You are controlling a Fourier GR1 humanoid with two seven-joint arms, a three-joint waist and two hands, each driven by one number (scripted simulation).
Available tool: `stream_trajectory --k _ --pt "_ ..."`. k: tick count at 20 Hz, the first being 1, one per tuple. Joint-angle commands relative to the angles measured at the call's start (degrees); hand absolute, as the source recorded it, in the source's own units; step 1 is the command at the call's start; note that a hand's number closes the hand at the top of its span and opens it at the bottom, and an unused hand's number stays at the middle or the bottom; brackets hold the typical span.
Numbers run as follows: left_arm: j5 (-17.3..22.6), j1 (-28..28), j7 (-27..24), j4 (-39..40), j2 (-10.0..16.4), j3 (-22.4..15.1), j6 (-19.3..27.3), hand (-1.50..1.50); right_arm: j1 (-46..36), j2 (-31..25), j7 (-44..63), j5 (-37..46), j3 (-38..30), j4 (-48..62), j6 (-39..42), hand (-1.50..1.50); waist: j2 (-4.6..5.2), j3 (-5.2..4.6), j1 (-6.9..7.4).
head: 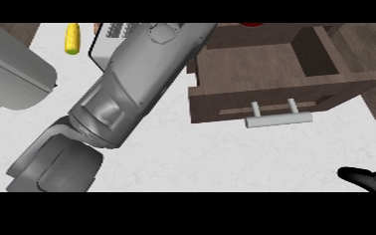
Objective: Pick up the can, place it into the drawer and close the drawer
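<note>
The left forearm (140,79) fills the middle of the head view, a broad grey limb that runs slantwise from the lower left corner up to the upper edge. Its hand lies beyond that edge and does not show, so nothing can be said of its fingers.

The can (252,24) shows only as a small red sliver at the upper edge, just beyond the back wall of the drawer (213,104) and just right of the forearm's far end. Too little of it shows to tell which way its long axis runs, or whether it stands or lies.

The drawer is brown wood and stands pulled out over the white worktop (206,159). The part of its floor that shows is bare. Its handle (277,118), a pale bar on two short posts, sits on the front panel and faces the lower edge.

Of the right hand (360,178) only a black tip shows at the lower right corner, above the worktop; I cannot tell whether it is open or curled.

A yellow corn cob (71,39) lies at the upper left, its length running roughly up and down the view. A white object (109,36) lies partly under the forearm. A rounded grey body (22,77) sits at the left edge.
</note>
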Motion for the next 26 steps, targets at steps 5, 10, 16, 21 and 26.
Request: stream_trajectory --k 5,10,16,21,26 --pt "3.47 -0.45 -3.49 2.49 0.0 -3.99 5.9 -1.5 -2.79 -1.43 -2.52 2.47 1.07 2.19 0.63 -1.5 0.66 0.09 -1.96" --pt "6.34 -2.17 -3.72 3.19 0.0 -2.37 5.56 -1.5 -4.48 -3.72 -3.89 6.62 2.96 3.46 1.87 -1.5 0.45 -0.01 -0.05" --pt "9.46 -1.29 -6.11 3.21 0.0 -2.12 5.58 -1.5 -6.14 -8.31 -10.82 15.32 6.77 6.48 5.06 -1.5 0.99 0.04 -0.51" --pt "11.56 -3.64 -6.22 4.19 0.0 -0.44 5.28 -1.5 -9.43 -10.55 -10.25 25.32 11.4 9.02 3.94 -1.5 0.57 -0.06 1.09" --pt "12.12 -4.61 -7.47 4.94 0.0 -0.85 6.01 -1.5 -11.08 -9.74 -14.16 36.45 17.91 16.16 0.45 -1.5 0.37 -0.04 2.09"
